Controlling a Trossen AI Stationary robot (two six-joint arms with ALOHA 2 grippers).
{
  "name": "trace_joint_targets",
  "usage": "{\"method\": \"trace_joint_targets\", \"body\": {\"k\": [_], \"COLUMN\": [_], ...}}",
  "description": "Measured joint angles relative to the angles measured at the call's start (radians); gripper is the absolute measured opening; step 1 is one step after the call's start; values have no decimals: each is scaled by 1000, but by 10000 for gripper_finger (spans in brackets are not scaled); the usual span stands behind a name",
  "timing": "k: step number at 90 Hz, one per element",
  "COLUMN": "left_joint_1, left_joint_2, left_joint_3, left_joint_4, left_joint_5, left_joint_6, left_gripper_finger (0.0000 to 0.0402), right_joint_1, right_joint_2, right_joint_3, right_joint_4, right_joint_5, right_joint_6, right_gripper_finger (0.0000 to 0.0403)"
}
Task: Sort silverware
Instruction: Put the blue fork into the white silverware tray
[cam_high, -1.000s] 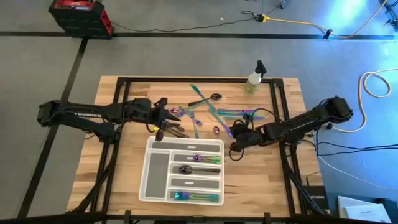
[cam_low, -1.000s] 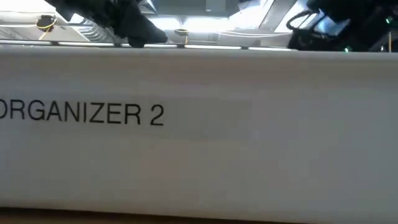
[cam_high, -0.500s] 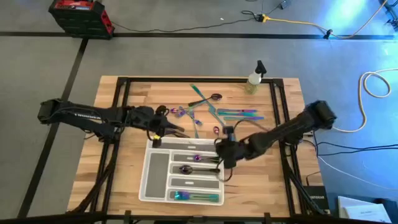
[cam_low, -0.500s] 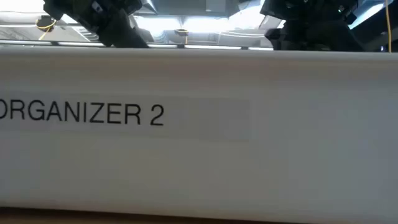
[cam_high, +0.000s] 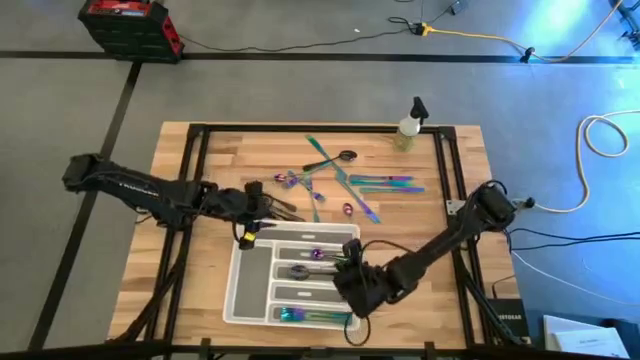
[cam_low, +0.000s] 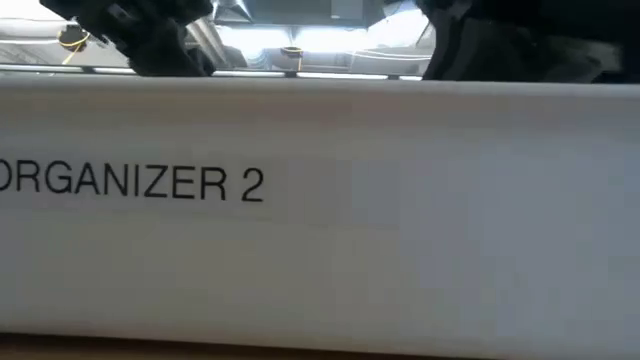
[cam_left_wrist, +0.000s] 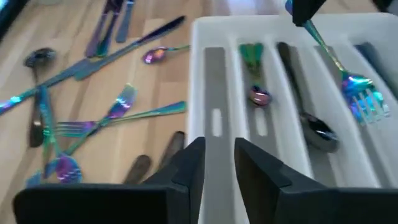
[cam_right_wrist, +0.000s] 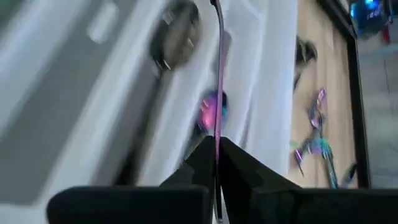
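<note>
**Fork carried over the tray**

From above, the right gripper (cam_high: 352, 283) hung over the white tray (cam_high: 240, 300), near its lower compartments, likely so the piece it carried could drop into a matching slot. The left gripper (cam_high: 250, 212) waited at the tray's far-left corner, beside the loose silverware (cam_high: 345, 180) scattered on the tabletop (cam_high: 180, 160). A spray bottle (cam_high: 408, 125) stood well apart at the far edge.

The low view showed only the tray wall (cam_low: 400, 220), lettered "ORGANIZER 2", with dark arm parts above it.

In the left wrist view, its jaws were slightly spread and empty. Ahead, an iridescent fork (cam_left_wrist: 348, 78) hung tines-down over a tray slot, held by its handle from above. A dark spoon (cam_left_wrist: 311, 124) lay in the next slot.

In the right wrist view, its jaws were pinched on a slim handle (cam_right_wrist: 219, 74), presumably that fork's, aligned lengthwise with the compartments.
</note>
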Motion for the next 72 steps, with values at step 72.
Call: {"method": "trace_joint_targets", "body": {"k": [72], "left_joint_1": [-328], "left_joint_2": [219], "left_joint_3": [0], "left_joint_4": [178], "left_joint_5": [-191], "left_joint_6": [-75], "left_gripper_finger": [72], "right_joint_1": [24], "right_joint_2": [100], "right_joint_3": [10], "right_joint_4": [121], "right_joint_5": [-174], "right_joint_6": [93], "right_gripper_finger": [0]}}
